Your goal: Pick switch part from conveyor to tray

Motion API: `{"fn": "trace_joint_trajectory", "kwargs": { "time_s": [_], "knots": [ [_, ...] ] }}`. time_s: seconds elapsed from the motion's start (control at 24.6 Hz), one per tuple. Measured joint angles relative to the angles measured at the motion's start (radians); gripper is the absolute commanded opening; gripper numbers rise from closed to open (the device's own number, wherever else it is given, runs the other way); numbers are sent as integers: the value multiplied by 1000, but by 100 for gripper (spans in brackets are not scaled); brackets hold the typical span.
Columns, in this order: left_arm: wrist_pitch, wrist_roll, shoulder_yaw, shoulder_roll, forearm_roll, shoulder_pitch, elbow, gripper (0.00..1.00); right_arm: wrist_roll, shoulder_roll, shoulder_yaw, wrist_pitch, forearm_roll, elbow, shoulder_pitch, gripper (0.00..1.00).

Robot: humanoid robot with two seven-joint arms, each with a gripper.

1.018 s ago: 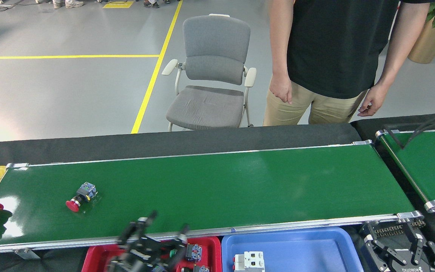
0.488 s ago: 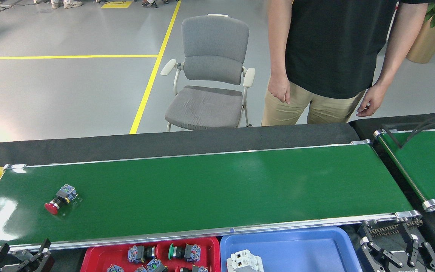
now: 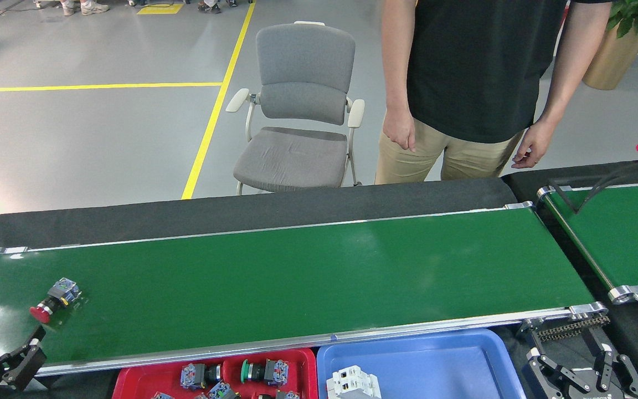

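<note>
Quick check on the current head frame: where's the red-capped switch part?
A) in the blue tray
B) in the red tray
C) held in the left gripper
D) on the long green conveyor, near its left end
D: the red-capped switch part lies alone on the conveyor near its left end, apart from the open left gripper just below it and outside the red tray.

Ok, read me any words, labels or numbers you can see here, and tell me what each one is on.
No text is readable.
Right end effector: white marking at the picture's bottom edge, cut off, unreadable.
White breaker in the blue tray: print too small.
Switch part on the conveyor: label too small.
</note>
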Motion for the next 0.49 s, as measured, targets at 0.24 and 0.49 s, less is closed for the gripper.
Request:
{"fn": "trace_joint_trajectory", "kwargs": {
  "time_s": [0.24,0.49],
  "knots": [
    [-13,9,0,52,0,-58,156,100,1,0,1,-33,0,0,-4,100],
    [-16,11,-11,79,0,-114,296,97,1,0,21,-46,0,1,-9,100]
  ]
}}
